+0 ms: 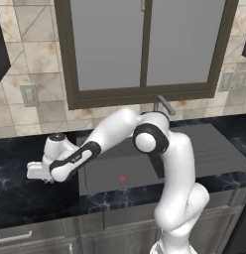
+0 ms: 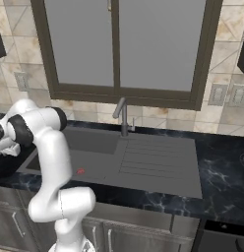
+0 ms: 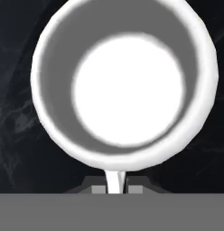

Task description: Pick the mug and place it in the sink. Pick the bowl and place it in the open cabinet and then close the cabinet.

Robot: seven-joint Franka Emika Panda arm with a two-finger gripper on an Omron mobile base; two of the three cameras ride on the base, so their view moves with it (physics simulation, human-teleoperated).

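The mug [image 3: 127,85] is a white cup with a greyish inner wall, seen from straight above on the black marble counter. Its thin white handle [image 3: 114,179] runs down between my two dark fingertips. My gripper [image 3: 115,188] is shut on that handle. In the left base view my hand [image 1: 39,171] hangs low over the counter just left of the sink [image 1: 107,173], and the mug is hidden under it. The sink [image 2: 92,145] is a dark grey basin with a red drain mark. The bowl is out of view.
A ridged drainboard [image 2: 156,157] lies right of the basin, with a faucet [image 2: 123,115] behind it under a framed window [image 1: 145,44]. Dark corners of wall units [image 1: 0,54] show at the top edges; I cannot tell if one is the cabinet.
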